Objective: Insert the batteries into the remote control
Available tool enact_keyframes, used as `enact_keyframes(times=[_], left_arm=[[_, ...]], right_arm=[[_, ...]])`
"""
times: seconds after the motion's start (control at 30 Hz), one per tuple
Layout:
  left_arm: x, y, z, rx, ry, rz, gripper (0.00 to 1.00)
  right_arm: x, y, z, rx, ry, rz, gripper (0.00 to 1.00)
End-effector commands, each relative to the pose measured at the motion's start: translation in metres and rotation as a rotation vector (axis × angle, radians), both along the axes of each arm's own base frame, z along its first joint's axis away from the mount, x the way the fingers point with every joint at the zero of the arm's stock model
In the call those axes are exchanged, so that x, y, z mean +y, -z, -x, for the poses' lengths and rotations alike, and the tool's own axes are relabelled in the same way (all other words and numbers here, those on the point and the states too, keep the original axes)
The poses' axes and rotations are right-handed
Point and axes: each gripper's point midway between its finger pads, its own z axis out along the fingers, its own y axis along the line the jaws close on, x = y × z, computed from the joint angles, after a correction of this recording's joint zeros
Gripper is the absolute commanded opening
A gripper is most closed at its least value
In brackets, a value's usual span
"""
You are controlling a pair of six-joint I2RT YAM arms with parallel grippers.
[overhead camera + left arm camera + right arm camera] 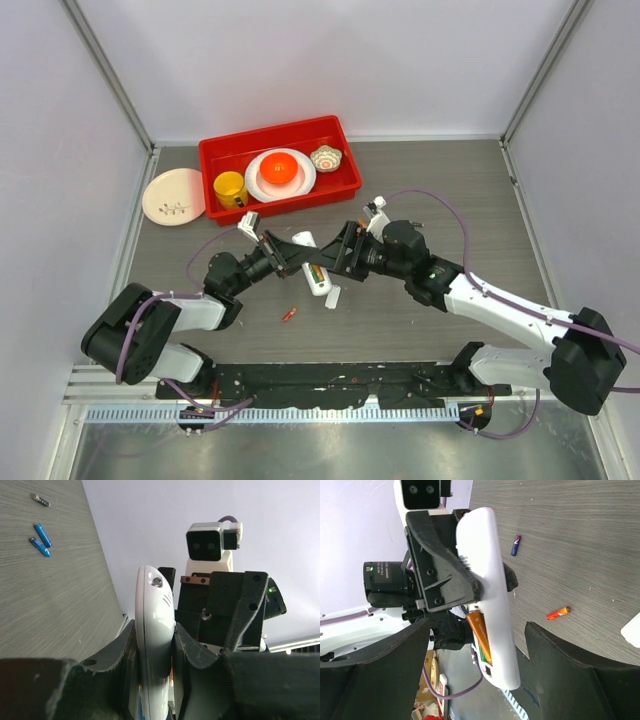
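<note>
Left gripper (288, 256), arm reaching inward, clamps the remote control (152, 630). Right gripper (338, 258) faces it, jaws wide, holding nothing.

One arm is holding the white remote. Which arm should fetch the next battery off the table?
Probably the right: the right gripper is open and empty, while the left gripper is shut on the remote control and would have to let go. A red-orange battery lies loose on the table close by.
</note>
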Motion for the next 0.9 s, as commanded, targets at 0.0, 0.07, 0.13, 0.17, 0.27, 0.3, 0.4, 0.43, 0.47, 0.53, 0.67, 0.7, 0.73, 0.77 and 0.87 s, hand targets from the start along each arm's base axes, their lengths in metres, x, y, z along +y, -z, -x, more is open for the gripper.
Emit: enact_keyframes(times=[0.0, 0.07, 0.13, 0.17, 0.27, 0.3, 0.4, 0.43, 0.47, 0.53, 0.67, 0.7, 0.73, 0.77, 0.87], left_arm=[[0.005, -0.066, 0.010, -0.279, -0.008, 0.139, 0.00], [0.005, -0.067, 0.010, -0.281, -0.008, 0.140, 0.00], [0.005, -0.067, 0.010, -0.282, -0.007, 0.140, 0.00], [0.005, -0.067, 0.010, -0.283, -0.007, 0.139, 0.00], [0.005, -0.067, 0.011, -0.285, -0.007, 0.140, 0.00], [0.005, -0.067, 0.011, -0.285, -0.007, 0.140, 0.00], [0.005, -0.068, 0.011, -0.288, -0.008, 0.141, 0.00], [0.005, -0.068, 0.011, -0.286, -0.009, 0.141, 0.00], [0.005, -0.068, 0.012, -0.286, -0.006, 0.141, 0.00], [0.005, -0.068, 0.012, -0.287, -0.005, 0.140, 0.00], [0.005, -0.068, 0.011, -0.289, -0.006, 0.141, 0.00], [0.004, -0.068, 0.012, -0.288, -0.005, 0.141, 0.00], [0.004, -0.067, 0.012, -0.286, -0.003, 0.140, 0.00], [0.004, -0.068, 0.011, -0.287, -0.005, 0.140, 0.00], [0.004, -0.068, 0.011, -0.286, -0.005, 0.140, 0.00]], right_arm=[[0.004, -0.003, -0.003, 0.019, -0.006, -0.051, 0.81], [0.004, -0.002, -0.004, 0.022, -0.002, -0.051, 0.79], [0.003, 0.000, -0.005, 0.030, 0.002, -0.048, 0.77], [0.002, 0.001, -0.006, 0.029, 0.005, -0.048, 0.76], [0.001, 0.005, -0.008, 0.044, 0.012, -0.050, 0.74], [0.000, 0.007, -0.008, 0.051, 0.015, -0.049, 0.73], [0.000, 0.009, -0.008, 0.059, 0.016, -0.064, 0.72], [0.000, 0.011, -0.008, 0.061, 0.014, -0.060, 0.71], [0.000, 0.011, -0.008, 0.061, 0.013, -0.062, 0.71], [0.000, 0.012, -0.009, 0.064, 0.017, -0.062, 0.71], [0.001, 0.011, -0.010, 0.061, 0.017, -0.067, 0.71], [0.001, 0.011, -0.010, 0.063, 0.018, -0.070, 0.71], [0.001, 0.011, -0.010, 0.063, 0.018, -0.070, 0.71], [0.001, 0.012, -0.010, 0.064, 0.017, -0.071, 0.71], [0.001, 0.014, -0.010, 0.067, 0.015, -0.067, 0.70]])
